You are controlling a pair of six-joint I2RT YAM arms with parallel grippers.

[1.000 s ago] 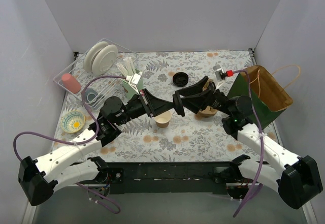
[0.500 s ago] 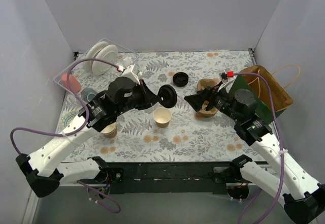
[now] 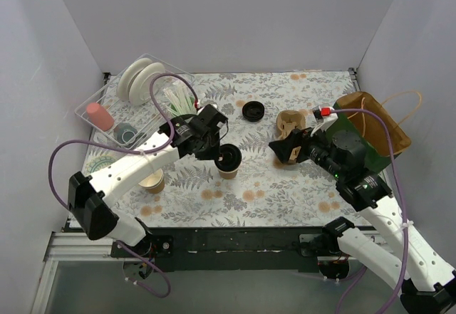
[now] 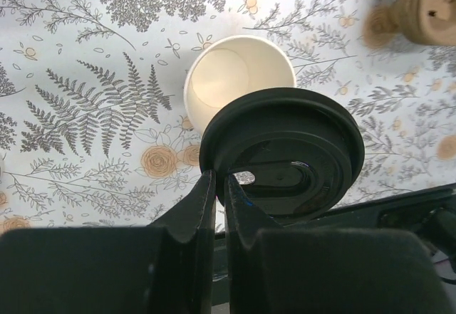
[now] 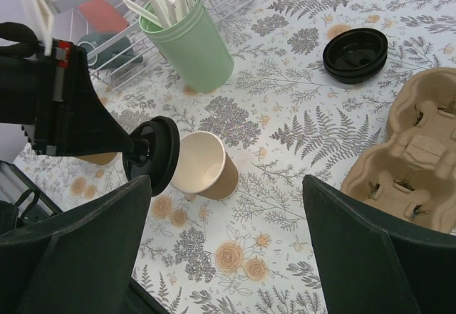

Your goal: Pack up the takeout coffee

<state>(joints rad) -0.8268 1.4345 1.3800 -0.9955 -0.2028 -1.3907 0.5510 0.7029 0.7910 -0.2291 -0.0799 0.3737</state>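
Left wrist view: the left fingers (image 4: 192,211) clench the black lid (image 4: 281,154) by its rim, tilted just above the cup (image 4: 239,79), overlapping its near edge. For a good fit, I'd level the lid, centre it on the cup, then press evenly. The cup is kraft-brown, tapered, white inside and unlidded, standing on the table (image 4: 85,58). Right of the cup, the right fingers (image 5: 349,243) are spread, grasping nothing.
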